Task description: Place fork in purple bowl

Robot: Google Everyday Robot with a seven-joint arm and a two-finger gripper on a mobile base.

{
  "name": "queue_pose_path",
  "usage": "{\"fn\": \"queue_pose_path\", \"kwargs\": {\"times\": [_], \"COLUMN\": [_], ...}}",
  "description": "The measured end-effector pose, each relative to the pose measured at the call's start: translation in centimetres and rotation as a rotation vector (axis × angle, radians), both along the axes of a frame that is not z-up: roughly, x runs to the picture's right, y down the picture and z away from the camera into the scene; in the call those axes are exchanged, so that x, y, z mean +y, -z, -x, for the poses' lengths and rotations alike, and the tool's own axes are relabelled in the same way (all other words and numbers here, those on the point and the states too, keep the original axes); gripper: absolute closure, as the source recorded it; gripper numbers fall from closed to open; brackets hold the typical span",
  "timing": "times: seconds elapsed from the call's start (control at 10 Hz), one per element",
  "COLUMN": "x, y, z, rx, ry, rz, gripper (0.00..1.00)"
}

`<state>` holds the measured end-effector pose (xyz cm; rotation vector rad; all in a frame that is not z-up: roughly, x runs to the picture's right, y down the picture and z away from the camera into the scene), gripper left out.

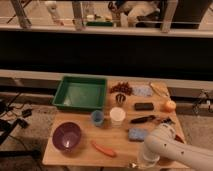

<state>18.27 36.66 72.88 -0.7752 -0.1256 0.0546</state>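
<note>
We take the purple bowl as our marker. It sits open side up and empty near the front left corner of the bench, with bare wood around it, so a drop from above looks easy from here. Just right of the bowl lies the orange stick. Behind the bowl and to its right stand the blue cup and a white cup, and directly behind it is the green tray. Further right of the bowl the white arm bends low over the front edge, and the gripper is at its end, well apart from the bowl, past the orange stick. How that gripper is set we cannot tell, because the wrist covers it, and we cannot say whether it touches anything. Right beside it, on the bowl's side, a small pale glint at the bench edge reads to us as the fork, though we hold that loosely. If so, the arm is low there because the fork lies flat and thin, and a pick needs a close, downward approach. We judge the task barely begun, with the grasp first and then a carry left across the orange stick to the bowl. The risk is the fork slipping off the edge.
</note>
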Motion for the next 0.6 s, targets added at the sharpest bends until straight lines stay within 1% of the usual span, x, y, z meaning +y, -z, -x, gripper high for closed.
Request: {"fn": "queue_pose_path", "kwargs": {"times": [0.2,0.3,0.4,0.6], "x": [-0.1,-0.4,-1.1,-2.3], "y": [0.1,0.2,0.3,2.1], "z": [0.0,0.1,0.3,0.9], "rx": [-0.003,-0.008,-0.013,-0.026], "ry": [-0.001,-0.002,0.002,0.01], "rz": [-0.001,-0.008,-0.023,-0.035], "gripper": [0.83,0.83,0.83,0.83]}}
